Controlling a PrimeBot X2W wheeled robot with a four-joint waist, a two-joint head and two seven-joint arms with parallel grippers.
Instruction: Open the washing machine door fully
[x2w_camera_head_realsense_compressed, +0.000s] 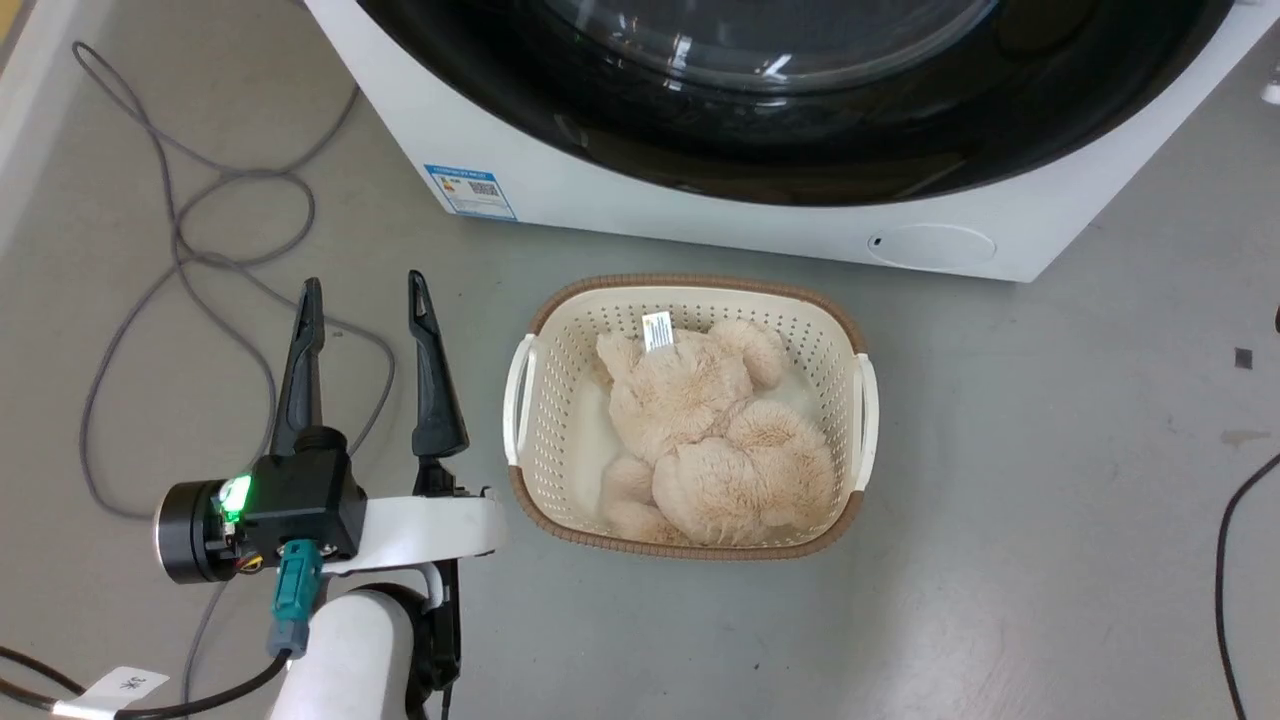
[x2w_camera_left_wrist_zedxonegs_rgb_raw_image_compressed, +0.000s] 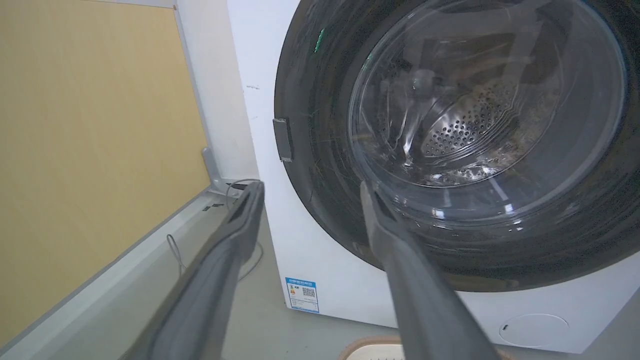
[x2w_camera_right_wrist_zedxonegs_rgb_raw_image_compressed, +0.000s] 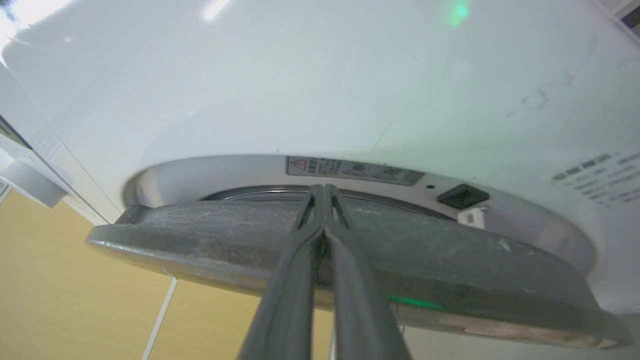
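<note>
The washing machine door (x2w_camera_head_realsense_compressed: 800, 130) is a glossy black disc with a clear glass bowl, set in the white machine (x2w_camera_head_realsense_compressed: 600, 190). In the right wrist view the door (x2w_camera_right_wrist_zedxonegs_rgb_raw_image_compressed: 200, 235) stands slightly ajar, with a gap between its rim and the machine front (x2w_camera_right_wrist_zedxonegs_rgb_raw_image_compressed: 320, 90). My right gripper (x2w_camera_right_wrist_zedxonegs_rgb_raw_image_compressed: 324, 189) is shut, and its tips reach over the door's edge into that gap, left of the latch socket (x2w_camera_right_wrist_zedxonegs_rgb_raw_image_compressed: 462, 196). My left gripper (x2w_camera_head_realsense_compressed: 365, 285) hangs open over the floor, left of the basket and apart from the door. Its spread fingers point at the door's (x2w_camera_left_wrist_zedxonegs_rgb_raw_image_compressed: 320, 150) lower left.
A cream basket (x2w_camera_head_realsense_compressed: 690, 285) holding a beige plush toy (x2w_camera_head_realsense_compressed: 700, 430) sits on the floor just before the machine. Grey cable (x2w_camera_head_realsense_compressed: 180, 250) loops at the left and a black cable (x2w_camera_head_realsense_compressed: 1230, 560) lies at the right. A yellow wall panel (x2w_camera_left_wrist_zedxonegs_rgb_raw_image_compressed: 90, 150) stands left of the machine.
</note>
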